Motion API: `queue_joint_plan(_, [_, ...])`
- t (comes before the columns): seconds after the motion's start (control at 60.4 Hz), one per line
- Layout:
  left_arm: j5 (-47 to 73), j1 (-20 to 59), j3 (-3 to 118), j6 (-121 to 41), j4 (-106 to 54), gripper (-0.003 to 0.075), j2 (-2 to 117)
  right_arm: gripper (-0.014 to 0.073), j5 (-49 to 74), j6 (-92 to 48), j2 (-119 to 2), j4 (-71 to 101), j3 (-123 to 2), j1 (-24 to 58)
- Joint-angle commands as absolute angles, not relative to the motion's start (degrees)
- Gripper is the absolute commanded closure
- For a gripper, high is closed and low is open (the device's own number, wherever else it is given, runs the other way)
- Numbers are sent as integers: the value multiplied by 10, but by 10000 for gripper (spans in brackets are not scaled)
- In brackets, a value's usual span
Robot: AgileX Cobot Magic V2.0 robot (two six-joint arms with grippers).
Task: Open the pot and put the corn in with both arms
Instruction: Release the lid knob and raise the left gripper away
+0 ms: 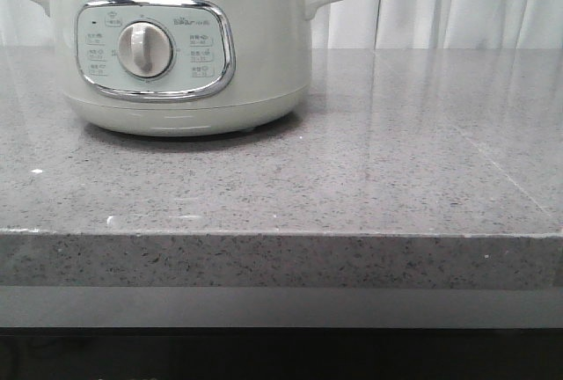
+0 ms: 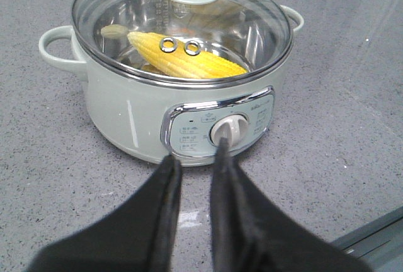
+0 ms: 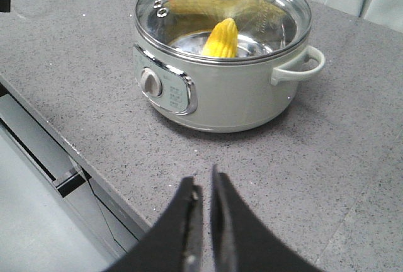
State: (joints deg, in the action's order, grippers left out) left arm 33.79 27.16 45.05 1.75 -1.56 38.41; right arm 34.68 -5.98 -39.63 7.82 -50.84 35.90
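The pot (image 1: 180, 46) stands on the desk (image 1: 396, 169), toward its left and back. The corn (image 2: 186, 61) lies inside the pot, under the lid (image 2: 182, 23).

Grey speckled stone counter (image 1: 369, 178), glossy, soft reflections on top. Thick front edge, grey strip and dark gap below it. White pleated curtain (image 1: 457, 2) behind the far edge. Light even and diffuse, no hard shadows.
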Motion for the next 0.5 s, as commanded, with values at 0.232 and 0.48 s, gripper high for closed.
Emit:
queue_joint_plan(0.232, [298, 276, 467, 17, -22, 741, 384, 662, 310, -59, -394, 75, -520, 357])
queue_joint_plan(0.48, [298, 276, 467, 17, -22, 741, 384, 662, 310, -59, -394, 75, -520, 357])
